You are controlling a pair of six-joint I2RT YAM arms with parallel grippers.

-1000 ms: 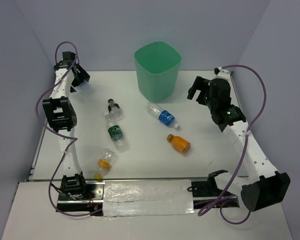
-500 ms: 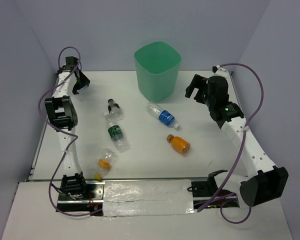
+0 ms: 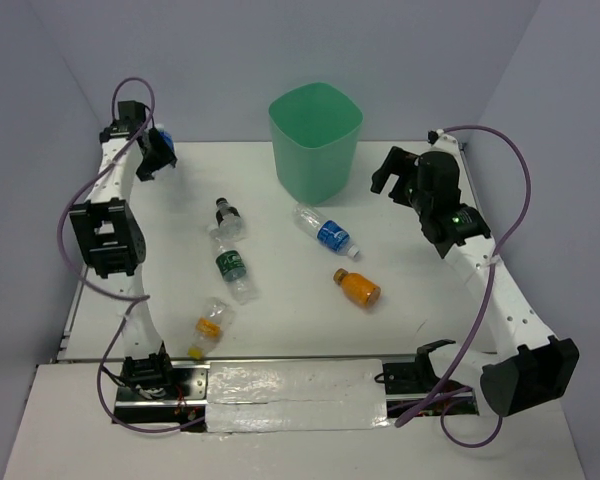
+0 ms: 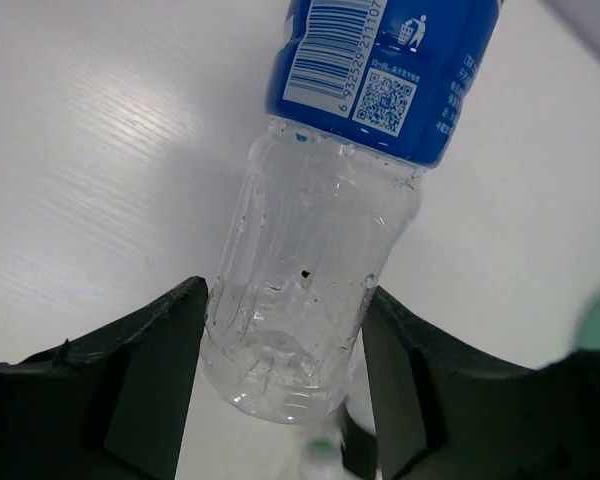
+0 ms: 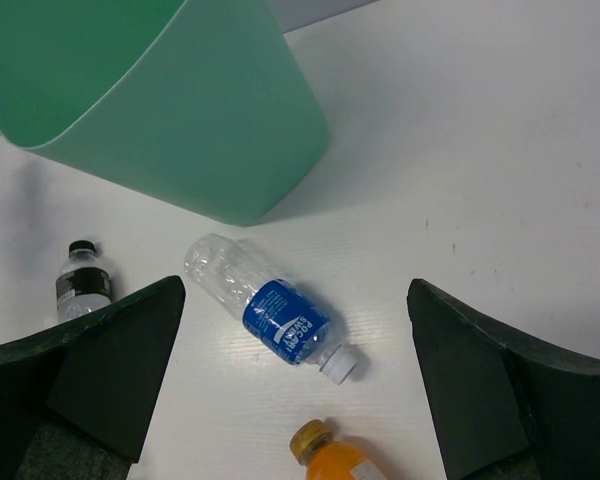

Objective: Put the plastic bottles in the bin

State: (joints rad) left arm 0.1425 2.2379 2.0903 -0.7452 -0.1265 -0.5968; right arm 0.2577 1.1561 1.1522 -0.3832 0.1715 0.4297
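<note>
Clear plastic with a blue label, one bottle (image 4: 380, 60) sits base-first between the fingers of the left gripper (image 4: 285, 300), which clamp its sides. Its long axis runs away from the wrist, above the table's (image 3: 410, 300) far-left corner. The mint-green bin (image 3: 315, 160) stands upright at far centre. To its right the right gripper (image 3: 390, 175) hovers, jaws spread wide.

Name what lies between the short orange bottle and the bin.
A blue-label bottle, lying on its side between orange bottle and bin; the top and right wrist views show it.
</note>
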